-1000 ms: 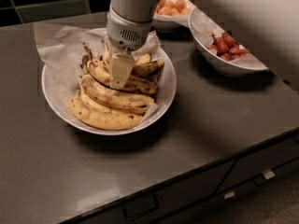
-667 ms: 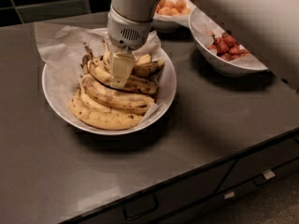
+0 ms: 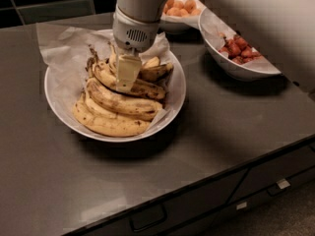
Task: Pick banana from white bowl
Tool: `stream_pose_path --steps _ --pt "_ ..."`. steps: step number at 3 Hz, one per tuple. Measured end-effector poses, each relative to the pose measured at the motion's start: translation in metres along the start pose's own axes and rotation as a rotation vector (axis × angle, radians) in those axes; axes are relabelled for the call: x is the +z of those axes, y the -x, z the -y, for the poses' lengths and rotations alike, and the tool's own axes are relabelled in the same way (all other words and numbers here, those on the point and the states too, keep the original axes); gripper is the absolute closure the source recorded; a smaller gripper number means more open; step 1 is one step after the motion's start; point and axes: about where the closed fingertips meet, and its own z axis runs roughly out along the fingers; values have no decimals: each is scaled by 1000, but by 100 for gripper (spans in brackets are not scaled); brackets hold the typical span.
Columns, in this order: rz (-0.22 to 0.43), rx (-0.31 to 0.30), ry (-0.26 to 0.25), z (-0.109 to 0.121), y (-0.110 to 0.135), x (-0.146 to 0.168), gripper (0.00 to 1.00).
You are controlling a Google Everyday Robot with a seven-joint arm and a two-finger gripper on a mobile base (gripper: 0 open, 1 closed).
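The top banana is lying on the pile in the white bowl, and my pincer is sitting right on it; I cannot tell if it is gripping. I should be squeezing its middle gently, then lifting straight up.

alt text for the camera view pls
A robot's claw sits at the top of a pile of spotted bananas in a paper-lined white bowl on a dark counter. Two smaller white bowls stand to the right, one with red berries, one with orange fruits.
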Motion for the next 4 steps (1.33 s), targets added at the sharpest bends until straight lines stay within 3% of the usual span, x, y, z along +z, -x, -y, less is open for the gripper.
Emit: stream_pose_path --steps 3,4 --pt "-6 13 21 -14 18 8 56" --pt "-22 18 0 -25 29 4 59"
